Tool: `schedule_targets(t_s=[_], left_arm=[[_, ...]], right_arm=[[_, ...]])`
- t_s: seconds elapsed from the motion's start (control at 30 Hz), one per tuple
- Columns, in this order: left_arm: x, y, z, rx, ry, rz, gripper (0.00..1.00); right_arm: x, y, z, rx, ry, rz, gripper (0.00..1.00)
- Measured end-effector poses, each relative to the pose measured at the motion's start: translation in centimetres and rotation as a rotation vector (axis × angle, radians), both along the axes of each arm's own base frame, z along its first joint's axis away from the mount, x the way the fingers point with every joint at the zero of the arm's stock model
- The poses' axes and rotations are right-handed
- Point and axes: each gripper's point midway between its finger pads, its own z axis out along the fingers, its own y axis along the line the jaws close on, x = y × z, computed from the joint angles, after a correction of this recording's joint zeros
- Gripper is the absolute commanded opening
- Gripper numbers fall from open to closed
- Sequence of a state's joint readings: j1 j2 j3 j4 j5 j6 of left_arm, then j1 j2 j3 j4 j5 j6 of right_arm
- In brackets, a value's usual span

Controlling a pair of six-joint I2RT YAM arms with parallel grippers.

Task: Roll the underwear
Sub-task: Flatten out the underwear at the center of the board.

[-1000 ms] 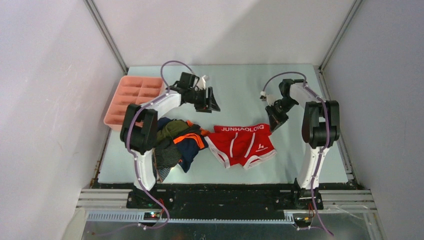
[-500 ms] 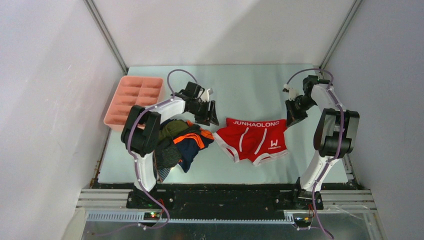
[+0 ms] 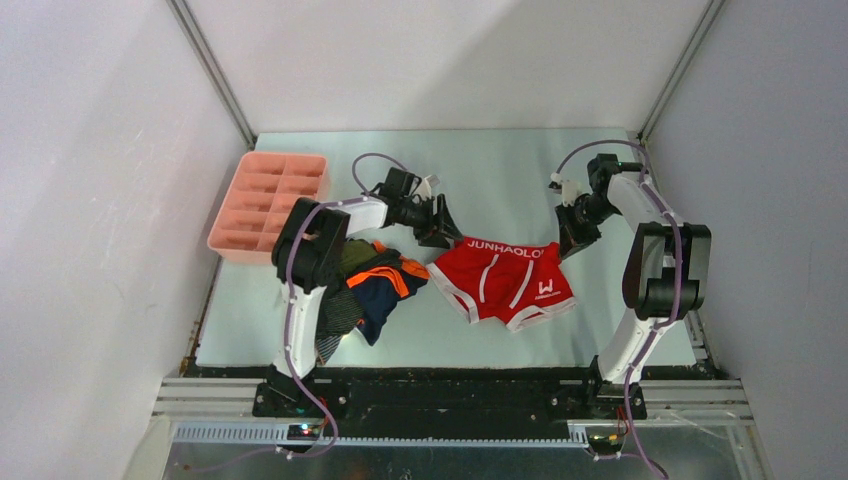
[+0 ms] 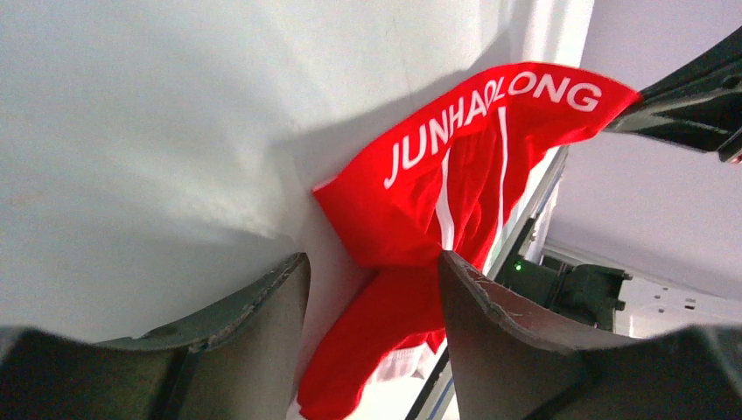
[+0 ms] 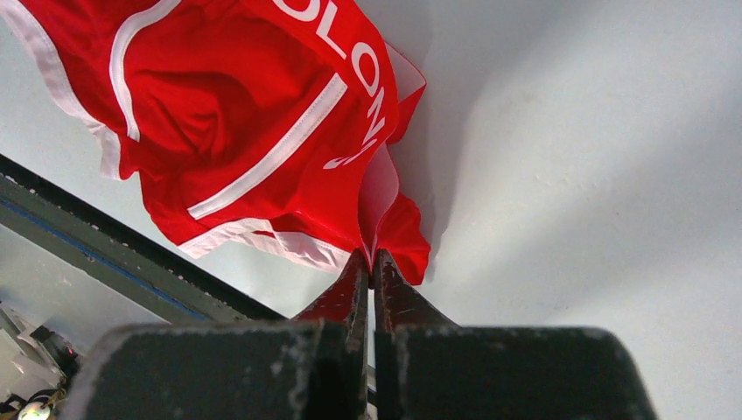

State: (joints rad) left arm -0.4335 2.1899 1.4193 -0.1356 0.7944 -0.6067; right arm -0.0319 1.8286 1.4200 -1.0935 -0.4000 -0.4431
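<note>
Table (image 3: 500, 170); red briefs (image 3: 505, 285) in right tool (image 5: 372, 261)

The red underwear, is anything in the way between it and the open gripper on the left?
No, nothing visible is in the way. The left gripper is open, and the red underwear shows through the gap between its fingers. The pile of other underwear lies off to one side. The right gripper pinches the other corner.

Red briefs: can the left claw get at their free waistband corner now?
Probably yes: left claw is open right at a corner of the red briefs, nothing between; right claw pinches the other end.
</note>
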Motion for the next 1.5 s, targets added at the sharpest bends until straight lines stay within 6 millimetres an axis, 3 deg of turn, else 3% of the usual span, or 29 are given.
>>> schedule_targets(t_s=[0.33, 0.4, 0.47, 0.53, 0.77, 0.83, 0.9, 0.97, 1.07, 1.13, 1.2, 1.33, 1.5], left_arm=[[2.0, -1.1, -0.5, -0.002, 0.041, 0.063, 0.53], [2.2, -1.2, -0.5, 0.018, 0.035, 0.077, 0.43], [2.4, -1.2, -0.8, 0.042, 0.027, 0.09, 0.2], [2.6, -1.0, -1.4, 0.074, 0.023, 0.106, 0.04], [4.3, 0.4, -1.2, 0.18, -0.114, 0.092, 0.0], [4.9, 1.3, 0.1, 0.204, -0.179, 0.087, 0.0], [5.9, 2.5, 2.8, 0.203, -0.272, 0.095, 0.0], [7.0, 3.9, 7.1, 0.187, -0.397, 0.111, 0.0], [8.0, 5.7, 15.3, 0.14, -0.633, 0.131, 0.0], [7.4, 6.4, 19.5, 0.114, -0.756, 0.141, 0.0], [6.4, 6.8, 22.4, 0.094, -0.847, 0.143, 0.0], [4.3, 7.3, 23.8, 0.089, -0.916, 0.125, 0.0], [2.1, 7.3, 21.5, 0.122, -0.895, 0.068, 0.0]], right_arm=[[-0.3, 0.6, 0.1, -0.004, -0.001, 0.017, 0.0], [-0.3, 0.7, 0.2, -0.005, -0.004, 0.019, 0.0], [-0.3, 1.0, 0.2, -0.011, -0.006, 0.03, 0.0], [-0.4, 1.2, 0.3, -0.016, -0.007, 0.041, 0.0], [0.3, 1.8, 1.5, 0.044, -0.029, 0.02, 0.0], [1.9, 1.0, 3.0, 0.063, -0.097, -0.003, 0.0], [3.6, 0.2, 5.1, 0.069, -0.201, 0.002, 0.0], [4.9, -0.2, 7.4, 0.072, -0.301, 0.028, 0.0], [6.3, 0.3, 11.1, 0.087, -0.461, 0.099, 0.0], [6.5, 0.9, 12.6, 0.1, -0.52, 0.137, 0.0], [6.2, 1.3, 13.6, 0.113, -0.556, 0.161, 0.0], [5.1, 1.5, 14.9, 0.119, -0.606, 0.173, 0.0], [1.3, 2.3, 16.4, 0.126, -0.665, 0.203, 0.0]])
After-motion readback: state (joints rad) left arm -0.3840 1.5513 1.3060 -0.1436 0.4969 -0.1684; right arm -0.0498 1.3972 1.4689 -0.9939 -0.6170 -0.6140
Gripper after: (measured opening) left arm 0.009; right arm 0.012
